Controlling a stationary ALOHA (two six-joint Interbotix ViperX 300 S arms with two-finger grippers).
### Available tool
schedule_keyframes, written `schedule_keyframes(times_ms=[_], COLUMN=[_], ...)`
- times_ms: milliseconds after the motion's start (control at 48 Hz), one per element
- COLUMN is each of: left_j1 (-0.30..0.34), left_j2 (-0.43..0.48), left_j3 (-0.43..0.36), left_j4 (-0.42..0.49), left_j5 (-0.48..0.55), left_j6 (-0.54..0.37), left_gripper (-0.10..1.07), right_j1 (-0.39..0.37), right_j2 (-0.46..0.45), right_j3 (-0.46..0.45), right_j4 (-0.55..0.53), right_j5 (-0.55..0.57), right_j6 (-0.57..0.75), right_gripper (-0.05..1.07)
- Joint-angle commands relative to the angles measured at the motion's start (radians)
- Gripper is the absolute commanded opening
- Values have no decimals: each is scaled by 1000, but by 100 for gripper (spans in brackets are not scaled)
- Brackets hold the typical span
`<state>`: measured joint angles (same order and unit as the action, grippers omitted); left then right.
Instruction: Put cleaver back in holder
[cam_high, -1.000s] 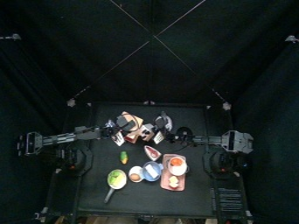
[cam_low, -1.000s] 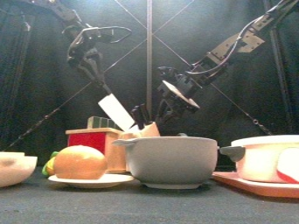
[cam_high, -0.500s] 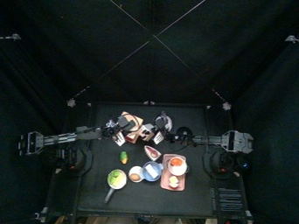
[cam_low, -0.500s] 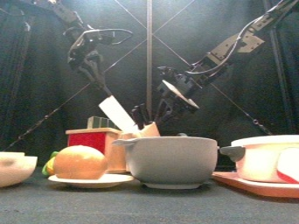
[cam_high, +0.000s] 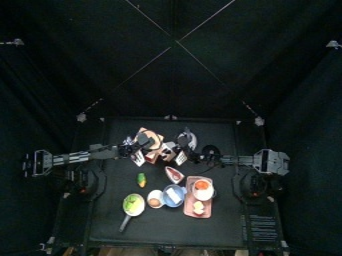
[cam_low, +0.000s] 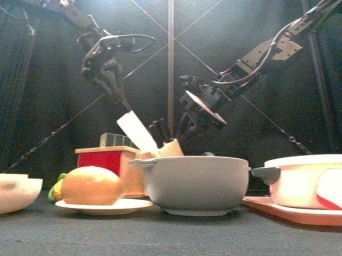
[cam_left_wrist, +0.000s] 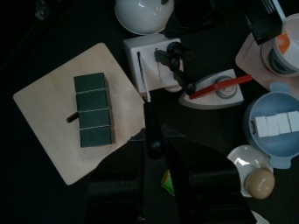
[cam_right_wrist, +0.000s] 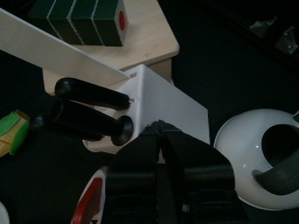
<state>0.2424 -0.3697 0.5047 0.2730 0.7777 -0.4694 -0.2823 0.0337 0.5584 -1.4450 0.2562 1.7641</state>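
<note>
The cleaver (cam_low: 135, 130) has a broad white blade and hangs slanted, tip down, just left of the knife holder (cam_low: 168, 148). My left gripper (cam_low: 112, 88) is shut on its handle above. The holder is a pale block with black knife handles (cam_right_wrist: 87, 105) sticking out of it. In the right wrist view the blade (cam_right_wrist: 59, 48) runs up to the holder (cam_right_wrist: 163, 107). My right gripper (cam_low: 201, 105) hovers above the holder's right side with its jaws shut and nothing between them. In the top view the grippers are on either side of the holder (cam_high: 167, 152).
A grey bowl (cam_low: 198, 183), a brown egg on a plate (cam_low: 91, 185) and a red box (cam_low: 107, 158) stand in front of the holder. A tray (cam_low: 301, 190) sits at the right. A cutting board (cam_left_wrist: 52, 96) with a green block lies beside the holder.
My left gripper and the cleaver have shifted slightly right, toward the holder. The right arm has stayed in place.
</note>
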Motion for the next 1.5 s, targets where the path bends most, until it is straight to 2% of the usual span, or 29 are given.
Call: schedule_keyframes(times_ms=[0, 792, 979, 1312, 1479], left_j1=[11, 25, 34, 38, 38], left_j2=[11, 172, 204, 206, 206], left_j3=[-37, -127, -144, -135, -135], left_j4=[2, 0, 2, 2, 3], left_j5=[-15, -51, -66, -101, -101], left_j6=[0, 3, 3, 3, 5], left_gripper=[54, 59, 66, 85, 87], right_j1=[-5, -17, -17, -17, -17], right_j2=[-15, 6, 6, 6, 6], right_j3=[-25, -35, -34, -31, -31], right_j4=[-3, -2, -2, -2, -2], right_j5=[-3, -26, -26, -26, -26], right_j6=[-2, -2, -2, -2, -3], right_gripper=[41, 41, 41, 41, 41])
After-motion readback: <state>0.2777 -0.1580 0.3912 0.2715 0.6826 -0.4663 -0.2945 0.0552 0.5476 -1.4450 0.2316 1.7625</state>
